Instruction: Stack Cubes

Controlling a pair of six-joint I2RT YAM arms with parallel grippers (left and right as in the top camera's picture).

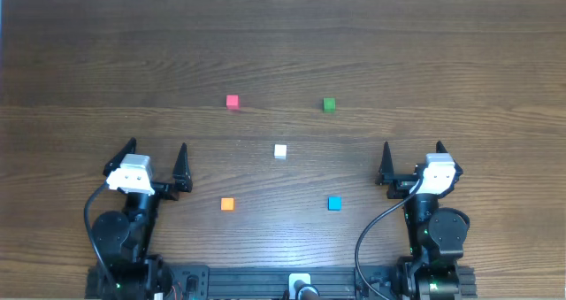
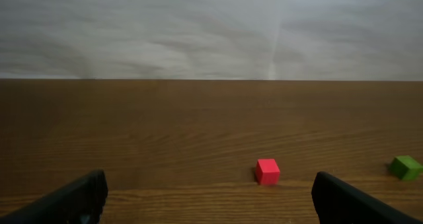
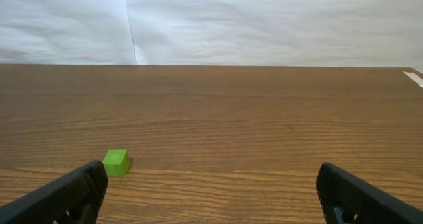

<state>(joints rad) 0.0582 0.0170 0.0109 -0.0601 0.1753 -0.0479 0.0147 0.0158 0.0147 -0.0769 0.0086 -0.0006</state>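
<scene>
Brown wooden table (image 1: 106,61) fills the top view, with a pale wall behind it in the wrist views. Five small cubes lie apart on it and none is stacked yet: the red cube (image 1: 232,101) and green cube (image 1: 329,104) in the upper middle, the white cube (image 1: 280,151) at the centre, the orange cube (image 1: 227,203) lower left of centre and the blue cube (image 1: 333,203) lower right of centre. The left gripper (image 1: 157,150) sits at the lower left and the right gripper (image 1: 412,150) at the lower right. Both have their jaws spread wide and hold nothing. The step in hand seems to be the first pick. I think each arm should take the cube near its own side, orange for the left and blue for the right. The jaws should come down from above, one on each flat face, not on the corners, and close softly. The white cube looks like a good base. Only one arm at a time should go to the middle, so that they do not hit each other.
</scene>
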